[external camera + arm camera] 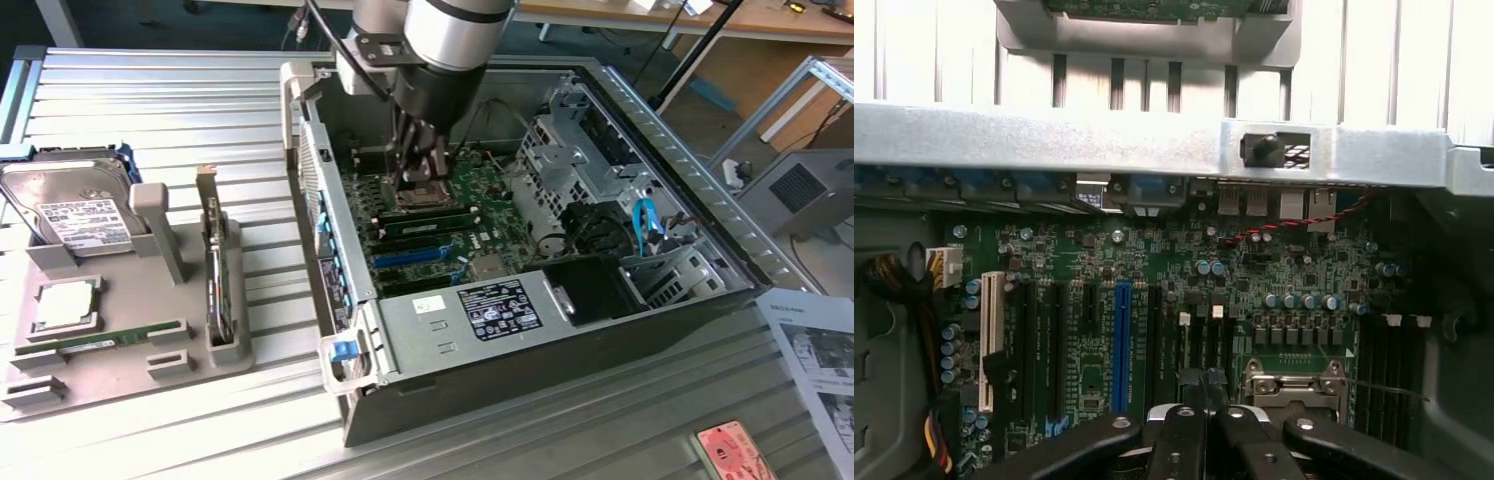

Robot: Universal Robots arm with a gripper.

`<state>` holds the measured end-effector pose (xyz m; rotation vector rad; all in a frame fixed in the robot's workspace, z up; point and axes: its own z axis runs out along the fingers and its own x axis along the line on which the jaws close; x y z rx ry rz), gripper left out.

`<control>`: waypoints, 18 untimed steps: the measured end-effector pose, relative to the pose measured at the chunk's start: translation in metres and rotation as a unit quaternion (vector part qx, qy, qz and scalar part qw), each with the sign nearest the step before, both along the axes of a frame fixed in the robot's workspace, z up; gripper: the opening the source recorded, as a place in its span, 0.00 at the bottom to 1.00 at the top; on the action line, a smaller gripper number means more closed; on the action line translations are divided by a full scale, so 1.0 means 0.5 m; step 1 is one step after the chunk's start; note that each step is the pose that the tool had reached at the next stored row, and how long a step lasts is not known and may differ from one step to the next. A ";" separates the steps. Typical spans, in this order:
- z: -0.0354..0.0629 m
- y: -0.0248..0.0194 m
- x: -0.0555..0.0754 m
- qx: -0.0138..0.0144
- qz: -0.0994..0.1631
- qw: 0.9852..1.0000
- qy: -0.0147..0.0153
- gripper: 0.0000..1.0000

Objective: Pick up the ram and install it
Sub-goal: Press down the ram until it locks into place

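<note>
While the silver-grey robot arm [447, 40] reaches down into the open black-and-silver computer case [667, 150], its black gripper [424, 165] hangs just above the big green motherboard [467, 215], near the square metal processor socket [424, 195]. The jaws are pressed together with nothing between them; in the wrist view the gripper [1199, 415] shows as dark linkages meeting in the middle over the board, next to the silver socket frame [1294, 385] and beside the row of black and blue expansion slots [1120, 345]. The ram, a long thin green circuit-board stick with a pale label [100, 340], lies well apart from the gripper, resting in a slot of the grey plastic parts holder [187, 365] on the ribbed metal worktop [174, 110] toward the exterior view's left. On that same holder sit a silver hard drive with a white label [74, 215], a square silver processor chip [64, 305], and an upright card standing on edge [214, 270]. Inside the case, a silver-grey power supply box with a white-printed label [497, 308] lies along the near side, and a blue cable [645, 225] runs by the drive bays toward the exterior view's right. A printed paper sheet [814, 350] and a small red card [734, 450] lie on the worktop outside the case.
</note>
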<state>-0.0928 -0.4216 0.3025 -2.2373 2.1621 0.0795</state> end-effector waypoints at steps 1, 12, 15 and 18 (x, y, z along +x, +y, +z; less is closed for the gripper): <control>0.003 0.0000 0.000 0.000 0.000 1.000 0.000 0.11; 0.010 0.0000 0.018 0.000 0.000 1.000 0.000 0.11; 0.010 0.0000 0.045 0.000 0.000 1.000 0.000 0.11; 0.010 0.0000 0.071 0.000 0.000 1.000 0.000 0.11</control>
